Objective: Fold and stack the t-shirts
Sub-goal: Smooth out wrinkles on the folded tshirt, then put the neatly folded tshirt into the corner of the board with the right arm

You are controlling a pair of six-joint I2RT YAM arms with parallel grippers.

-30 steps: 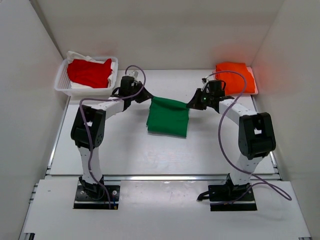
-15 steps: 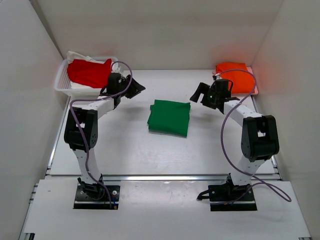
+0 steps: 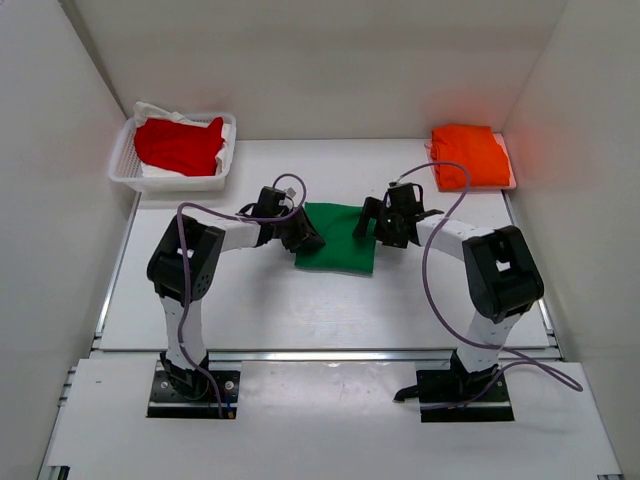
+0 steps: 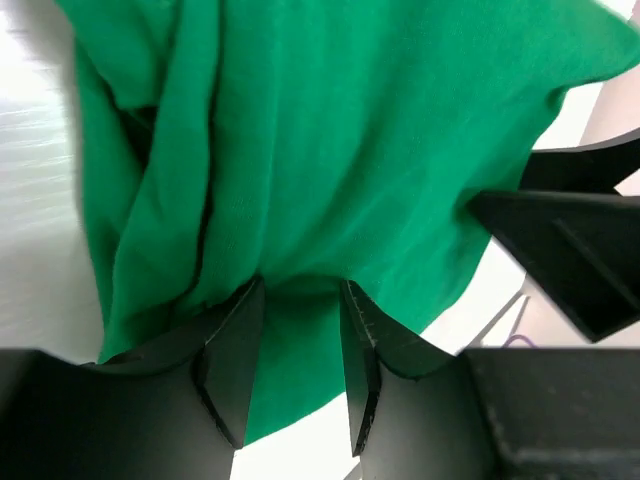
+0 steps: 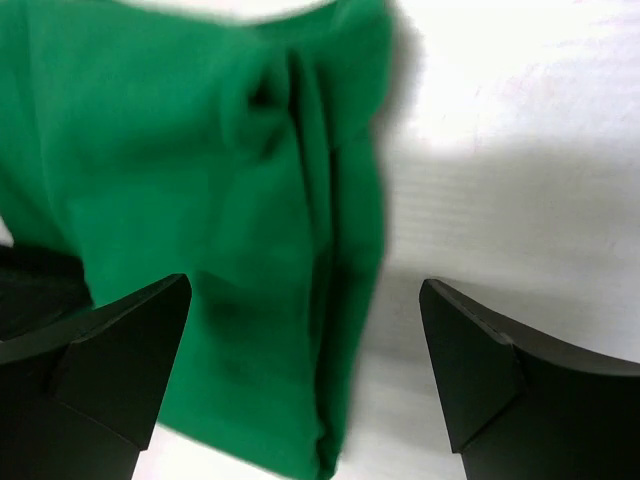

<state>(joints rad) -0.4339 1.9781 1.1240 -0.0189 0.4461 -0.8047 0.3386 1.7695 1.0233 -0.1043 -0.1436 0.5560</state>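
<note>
Three shirts: green t-shirt (image 3: 338, 240) lies mid-desk, left gripper (image 4: 300, 292) part open over its left edge, right gripper (image 5: 305, 292) spread wide at its right edge. Red t-shirt (image 3: 180, 145) fills the white basket (image 3: 124, 166), far-left corner; orange t-shirt (image 3: 468, 155) far-right.

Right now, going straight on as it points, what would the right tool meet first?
Probably the green t-shirt: its folded edge lies inside the open right tool, with bare table beside it. Depth is unclear.

Free room lay over the bare near table (image 3: 330, 310). Mid-table, the green shirt (image 3: 338, 245) sat hemmed between left gripper (image 3: 308, 240) and right gripper (image 3: 372, 230). The basket (image 3: 170, 182) and orange shirt (image 3: 470, 155) filled the far corners; walls (image 3: 320, 70) closed three sides.
</note>
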